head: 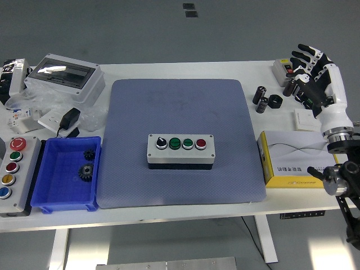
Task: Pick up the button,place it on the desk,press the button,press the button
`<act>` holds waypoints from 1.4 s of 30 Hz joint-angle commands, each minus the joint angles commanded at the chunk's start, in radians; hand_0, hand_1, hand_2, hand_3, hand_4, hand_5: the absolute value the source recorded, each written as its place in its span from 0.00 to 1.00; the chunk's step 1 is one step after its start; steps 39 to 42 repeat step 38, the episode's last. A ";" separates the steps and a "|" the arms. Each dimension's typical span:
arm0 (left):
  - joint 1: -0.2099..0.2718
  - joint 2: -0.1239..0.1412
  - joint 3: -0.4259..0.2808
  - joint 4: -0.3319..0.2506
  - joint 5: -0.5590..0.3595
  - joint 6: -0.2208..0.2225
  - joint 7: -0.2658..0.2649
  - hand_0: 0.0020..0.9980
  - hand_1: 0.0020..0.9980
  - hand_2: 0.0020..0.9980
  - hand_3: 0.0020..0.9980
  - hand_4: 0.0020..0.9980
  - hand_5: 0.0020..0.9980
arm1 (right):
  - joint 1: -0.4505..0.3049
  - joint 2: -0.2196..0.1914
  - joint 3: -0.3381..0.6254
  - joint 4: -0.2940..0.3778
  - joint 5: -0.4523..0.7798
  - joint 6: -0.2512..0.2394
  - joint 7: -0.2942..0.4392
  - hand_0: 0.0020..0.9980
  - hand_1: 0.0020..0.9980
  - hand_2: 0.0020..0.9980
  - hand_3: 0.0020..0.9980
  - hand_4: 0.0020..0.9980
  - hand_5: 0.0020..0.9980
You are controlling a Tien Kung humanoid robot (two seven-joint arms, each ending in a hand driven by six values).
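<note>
Single view only, head cam mounted high on the robot's side, looking forward and down across the white table [185,70]. Near edge runs along the bottom, bare floor beyond the far edge at top. Set well back: nearly the full tabletop fits, left end cropped. Blue mat [180,140] sits about centre frame. Right arm enters from the right edge. No second view, so no overlap.

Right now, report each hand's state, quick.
Left hand: not in view.
Right hand: open, fingers spread, holding nothing, raised over the table's far right corner, well away from the button box.
</note>
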 joint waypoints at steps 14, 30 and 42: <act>-0.002 0.015 -0.004 0.000 0.018 -0.002 0.001 0.62 0.54 0.52 0.59 0.62 0.18 | -0.019 0.007 0.039 -0.012 0.054 0.001 0.034 0.68 0.67 0.69 0.69 0.67 0.38; 0.009 0.012 -0.005 0.000 0.012 -0.001 -0.001 0.62 0.54 0.53 0.60 0.62 0.19 | -0.050 0.014 0.090 0.023 0.056 0.012 0.045 0.71 0.69 0.70 0.69 0.68 0.41; 0.003 0.014 0.002 0.000 0.007 -0.004 -0.006 0.62 0.54 0.53 0.60 0.62 0.19 | -0.062 0.016 0.105 0.025 0.057 0.018 0.045 0.71 0.69 0.70 0.69 0.67 0.41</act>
